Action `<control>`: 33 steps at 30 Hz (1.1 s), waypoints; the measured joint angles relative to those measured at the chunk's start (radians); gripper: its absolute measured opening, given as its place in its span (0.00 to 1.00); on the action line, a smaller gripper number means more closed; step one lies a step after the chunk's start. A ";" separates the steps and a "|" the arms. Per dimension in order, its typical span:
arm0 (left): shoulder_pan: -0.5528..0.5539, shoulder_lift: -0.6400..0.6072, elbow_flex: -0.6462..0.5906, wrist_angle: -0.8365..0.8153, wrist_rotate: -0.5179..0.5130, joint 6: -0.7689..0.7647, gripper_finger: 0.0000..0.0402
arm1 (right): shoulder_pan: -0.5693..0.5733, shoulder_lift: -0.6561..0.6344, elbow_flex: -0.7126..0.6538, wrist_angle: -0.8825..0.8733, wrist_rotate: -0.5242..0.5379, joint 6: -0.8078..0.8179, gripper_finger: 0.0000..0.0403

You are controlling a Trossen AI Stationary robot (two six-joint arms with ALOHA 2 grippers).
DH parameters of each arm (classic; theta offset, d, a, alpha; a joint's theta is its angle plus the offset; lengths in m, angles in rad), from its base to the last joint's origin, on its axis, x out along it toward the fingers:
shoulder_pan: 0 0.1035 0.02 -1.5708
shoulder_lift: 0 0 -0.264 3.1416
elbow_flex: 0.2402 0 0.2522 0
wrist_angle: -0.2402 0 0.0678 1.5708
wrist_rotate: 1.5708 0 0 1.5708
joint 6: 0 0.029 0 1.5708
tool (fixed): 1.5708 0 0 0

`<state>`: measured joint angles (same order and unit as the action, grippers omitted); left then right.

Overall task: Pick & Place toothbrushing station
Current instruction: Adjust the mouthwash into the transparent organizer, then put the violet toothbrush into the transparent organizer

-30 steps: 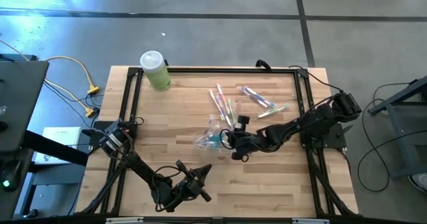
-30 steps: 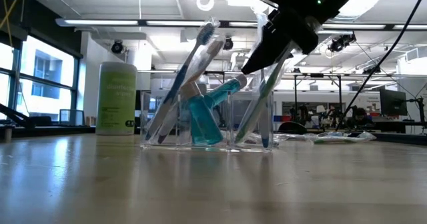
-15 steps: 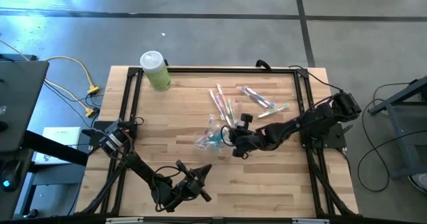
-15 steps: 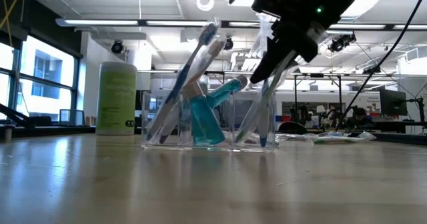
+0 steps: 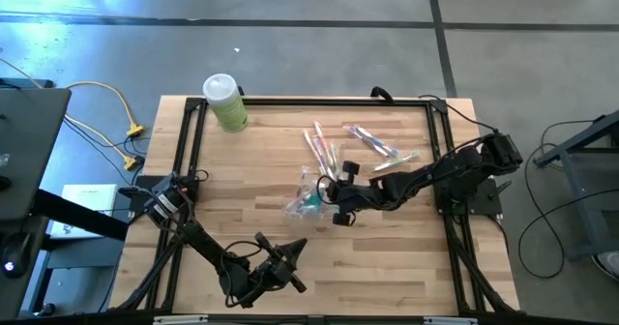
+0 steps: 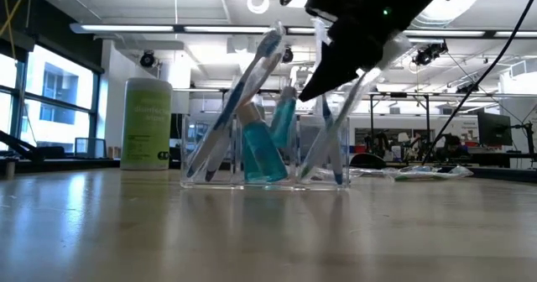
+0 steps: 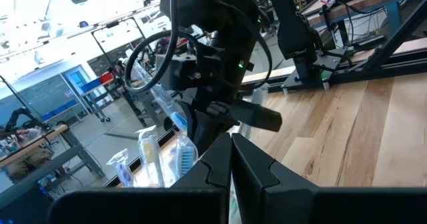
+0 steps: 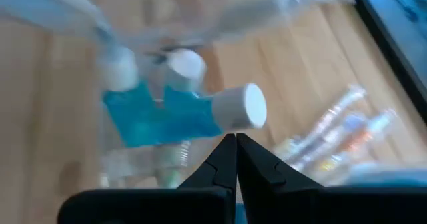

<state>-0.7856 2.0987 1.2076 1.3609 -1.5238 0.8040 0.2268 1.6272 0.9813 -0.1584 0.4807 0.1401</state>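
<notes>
Since a second ago, clear organizer (image 6: pixel 264 152) sits level, blue bottles more upright. Right gripper (image 5: pixel 336 201), fingers closed and empty, is by the bottle tops, likely to straighten them. Left gripper (image 5: pixel 293 247) parked closed.

Table: my work surface is a light wooden butcher-block top (image 5: pixel 261 170) with a black metal frame (image 5: pixel 190 132) running along its edges.
Far left corner: a pale green canister with a white lid (image 5: pixel 224 103) stands upright on the wood.
Middle: a clear plastic organizer (image 6: pixel 264 152) rests on the table, with blue bottles and toothbrushes in it.
Beyond the organizer: packaged toothbrushes (image 5: pixel 325 149) lie flat on the boards, and more wrapped ones (image 5: pixel 379 147) lie just right of them.
Left edge: my left arm's base sits there.
</notes>
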 joint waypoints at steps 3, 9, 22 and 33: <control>0.000 0.000 0.000 0.000 0.000 0.000 0.01 | 0.001 0.000 0.000 0.024 -0.032 -0.017 0.00; 0.000 0.000 0.000 0.000 -0.001 0.000 0.01 | 0.029 0.000 0.000 0.023 -0.037 -0.041 0.00; 0.000 0.000 0.000 -0.016 -0.005 -0.009 0.01 | 0.258 -0.086 0.101 0.019 -0.041 -0.152 0.01; 0.012 0.000 0.000 -0.132 -0.021 -0.154 0.01 | 0.460 -0.266 0.149 -0.472 0.139 0.265 0.01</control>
<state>-0.7736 2.0991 1.2076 1.2293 -1.5444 0.6501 0.6869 1.3614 1.1304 -0.6306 0.6196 0.4049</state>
